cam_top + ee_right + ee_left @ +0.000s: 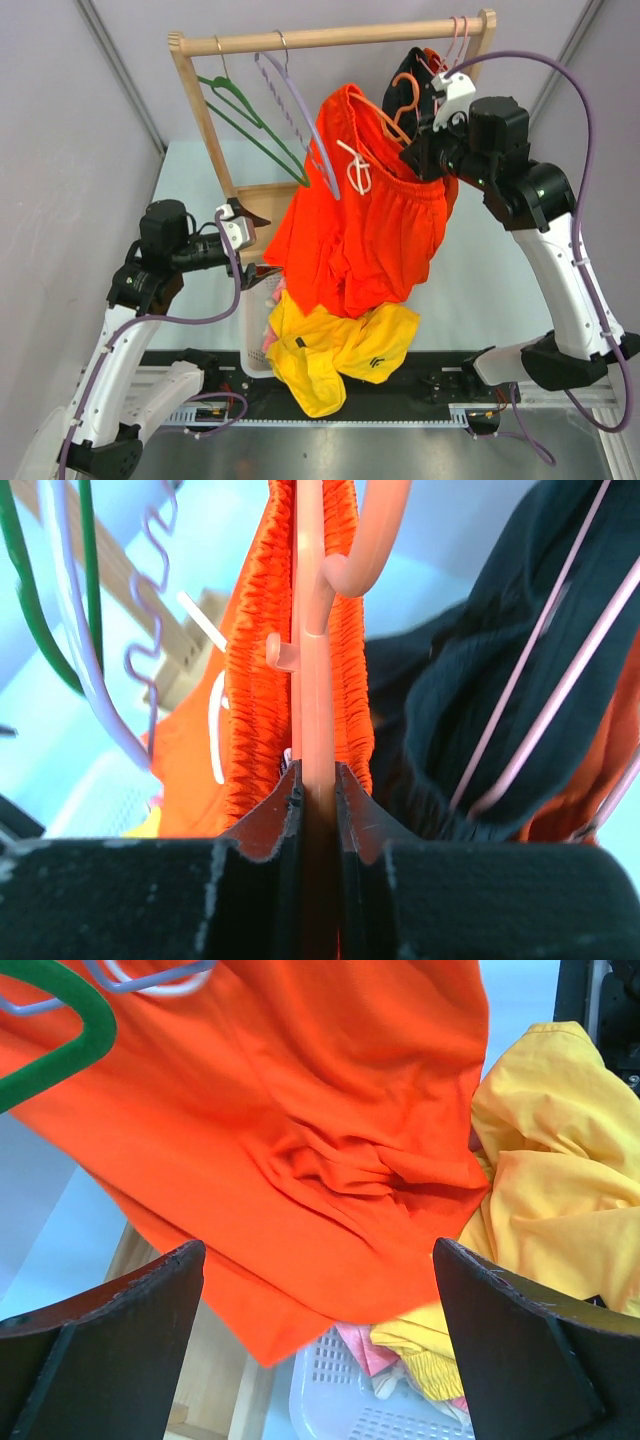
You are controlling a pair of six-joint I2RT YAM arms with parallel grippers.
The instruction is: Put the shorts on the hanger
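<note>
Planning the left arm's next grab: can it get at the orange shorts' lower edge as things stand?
Probably yes. The left gripper stands open, facing the orange shorts, whose hanging fabric is right ahead with nothing between; the yellow shorts lie off to one side.

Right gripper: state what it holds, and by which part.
The right gripper is shut on the hanger, pinching its thin frame near the hook.
</note>
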